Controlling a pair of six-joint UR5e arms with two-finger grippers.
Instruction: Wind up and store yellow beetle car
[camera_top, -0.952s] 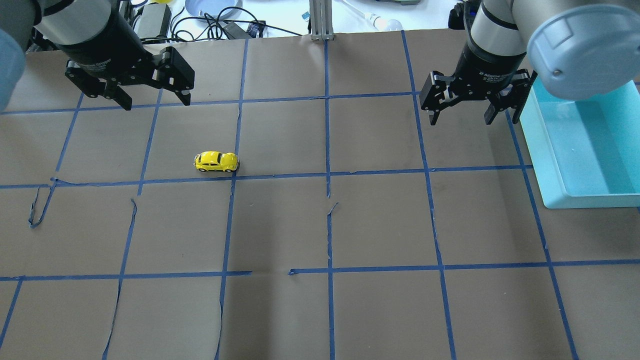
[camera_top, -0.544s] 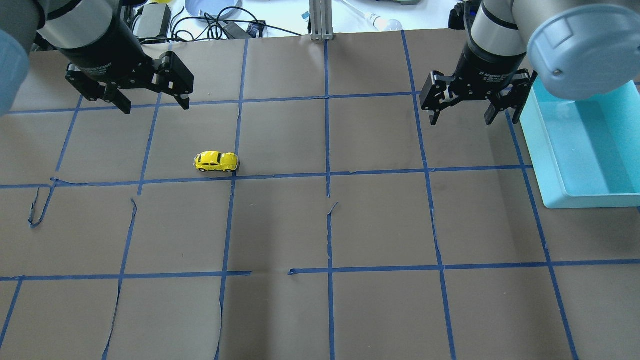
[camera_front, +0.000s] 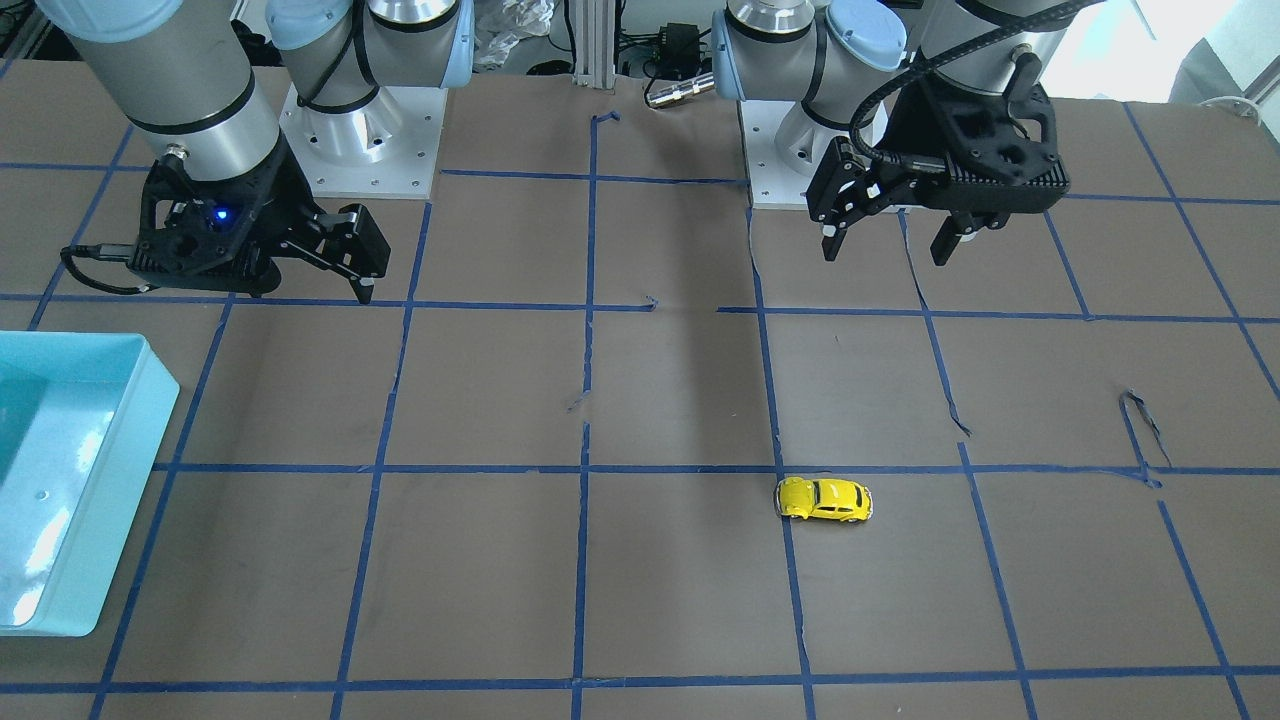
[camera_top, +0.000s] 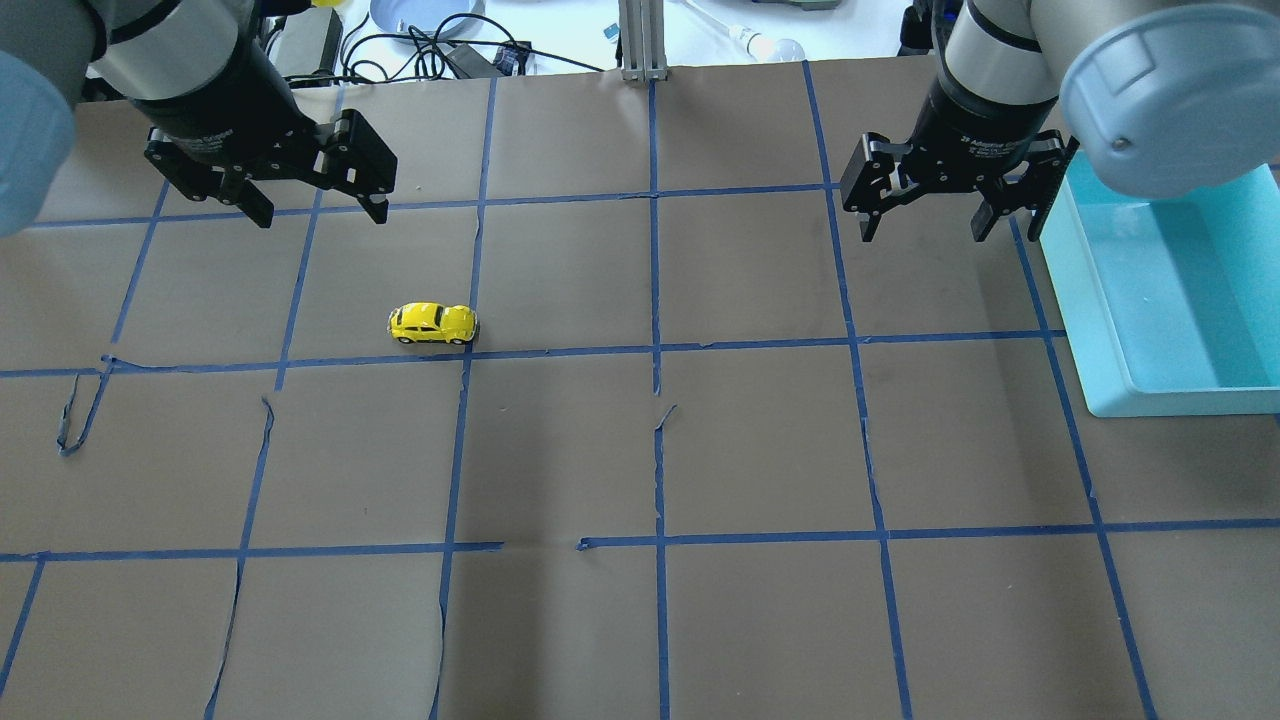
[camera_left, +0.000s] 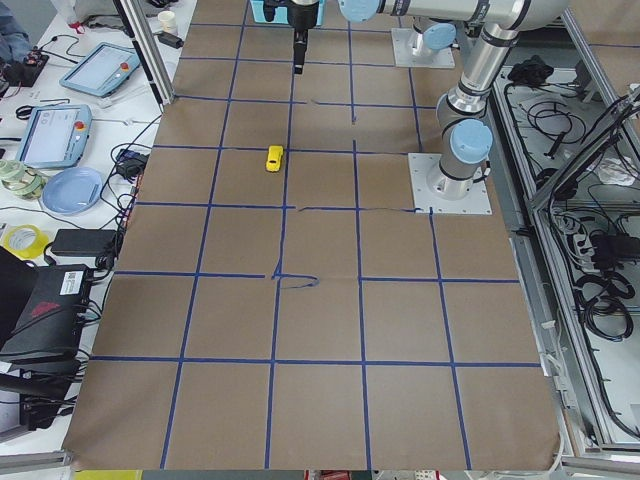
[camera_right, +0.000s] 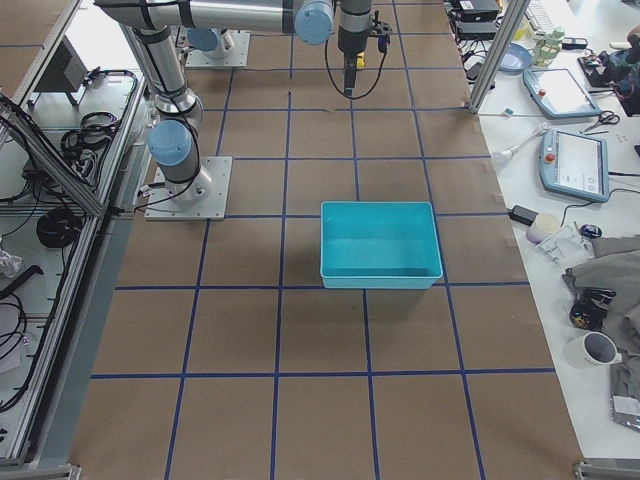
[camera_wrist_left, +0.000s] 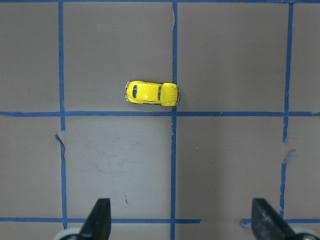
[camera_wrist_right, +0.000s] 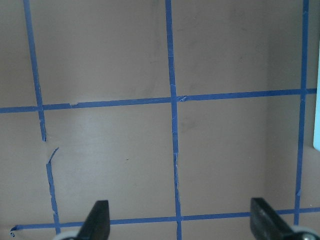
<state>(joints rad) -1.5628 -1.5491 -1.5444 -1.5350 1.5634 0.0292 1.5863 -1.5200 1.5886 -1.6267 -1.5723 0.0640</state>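
Note:
The yellow beetle car (camera_top: 432, 323) stands on its wheels on the brown table paper, just above a blue tape line. It also shows in the front view (camera_front: 823, 499), the left side view (camera_left: 273, 158) and the left wrist view (camera_wrist_left: 151, 93). My left gripper (camera_top: 320, 212) is open and empty, high above the table, behind and to the left of the car. My right gripper (camera_top: 930, 233) is open and empty, far to the right, next to the bin. The car does not show in the right wrist view.
A light blue bin (camera_top: 1170, 290) stands at the table's right edge; it also shows in the front view (camera_front: 60, 480) and the right side view (camera_right: 380, 243). Blue tape lines grid the paper, some torn and curled (camera_top: 75, 415). Cables and tablets lie beyond the far edge.
My left gripper has moved down a touch. My right gripper has moved up a touch. The car has not moved.

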